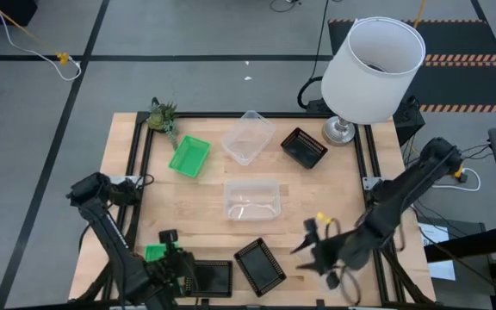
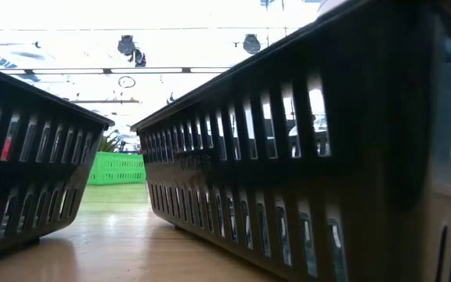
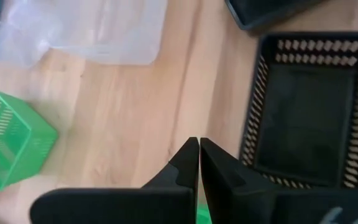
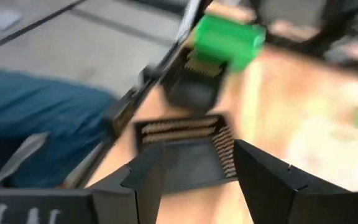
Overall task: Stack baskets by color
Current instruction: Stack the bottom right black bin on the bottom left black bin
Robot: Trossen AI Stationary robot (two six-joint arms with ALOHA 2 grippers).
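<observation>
On the wooden table lie two green baskets (image 1: 189,157) (image 1: 155,252), two clear baskets (image 1: 248,136) (image 1: 251,199) and three black mesh baskets (image 1: 304,147) (image 1: 260,263) (image 1: 209,277). My left gripper (image 1: 175,257) (image 3: 198,149) is shut with nothing between its tips. It hangs at the near left, beside the nearer green basket and the black basket (image 3: 309,112). My right gripper (image 1: 310,250) (image 4: 194,168) is open above the near right and points toward a black basket (image 4: 185,149).
A large white lamp (image 1: 373,69) stands at the far right corner and a small green plant (image 1: 164,116) at the far left. Two black baskets (image 2: 30,172) (image 2: 304,172) crowd the low view. A person's blue-clad leg (image 4: 30,118) shows beyond the table's edge.
</observation>
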